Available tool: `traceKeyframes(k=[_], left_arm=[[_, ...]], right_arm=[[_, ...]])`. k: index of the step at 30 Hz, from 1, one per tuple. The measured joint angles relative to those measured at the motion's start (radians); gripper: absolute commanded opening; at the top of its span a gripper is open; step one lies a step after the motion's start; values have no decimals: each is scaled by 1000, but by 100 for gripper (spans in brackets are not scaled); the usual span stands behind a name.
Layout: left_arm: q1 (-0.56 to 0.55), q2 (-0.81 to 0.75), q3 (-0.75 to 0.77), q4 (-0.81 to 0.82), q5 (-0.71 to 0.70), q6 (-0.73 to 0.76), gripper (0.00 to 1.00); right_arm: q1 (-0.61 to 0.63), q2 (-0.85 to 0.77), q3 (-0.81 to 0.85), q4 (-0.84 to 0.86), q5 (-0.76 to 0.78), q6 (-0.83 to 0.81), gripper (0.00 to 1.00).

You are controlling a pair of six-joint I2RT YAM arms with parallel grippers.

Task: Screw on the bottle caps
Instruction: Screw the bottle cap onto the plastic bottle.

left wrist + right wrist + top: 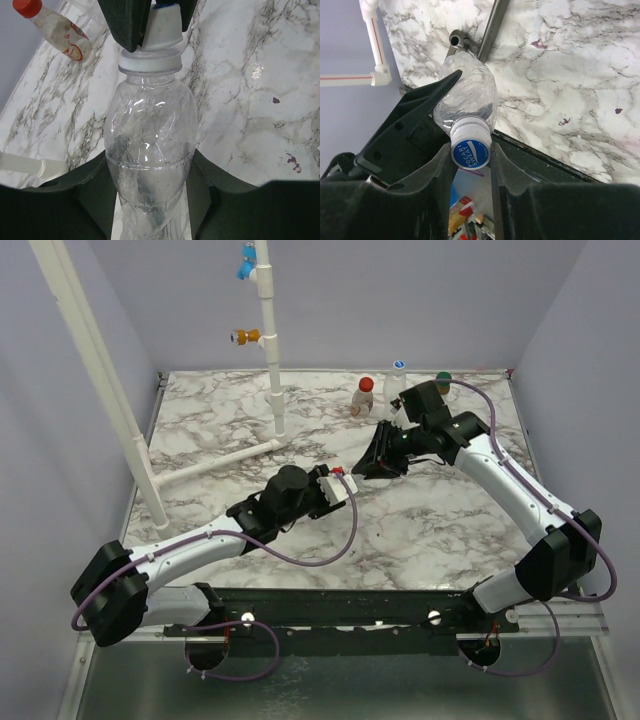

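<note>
A clear plastic bottle [150, 145] lies between my left gripper's [150, 167] dark fingers, which are shut on its lower body. Its white-and-blue cap [471, 151] sits on the neck, and my right gripper [471, 152] is shut on that cap from both sides. In the top view the two grippers meet mid-table, the left gripper [338, 485] facing the right gripper [375, 462]. At the back stand a bottle with a red cap [364, 397], a bottle with a white-and-blue cap [397, 375] and one with a green cap [442, 382]. The red-capped bottle [57, 30] also shows in the left wrist view.
An upright white pipe [270, 350] with orange [245, 337] and blue [245, 265] fittings stands at the back middle. A second white pipe [215, 465] lies on the marble table [440, 520] at the left. A slanted white pole [100, 370] rises at the far left.
</note>
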Motion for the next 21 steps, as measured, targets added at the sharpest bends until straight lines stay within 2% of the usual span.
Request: traceKeyframes(k=[13,21], left_arm=[[-14,49,0,43,-124,29,0],[-17,74,0,91,-173,29,0]], right_arm=[[-6,10,-48,84,51,232,12],[-11,10,-55,118,74,309,12]])
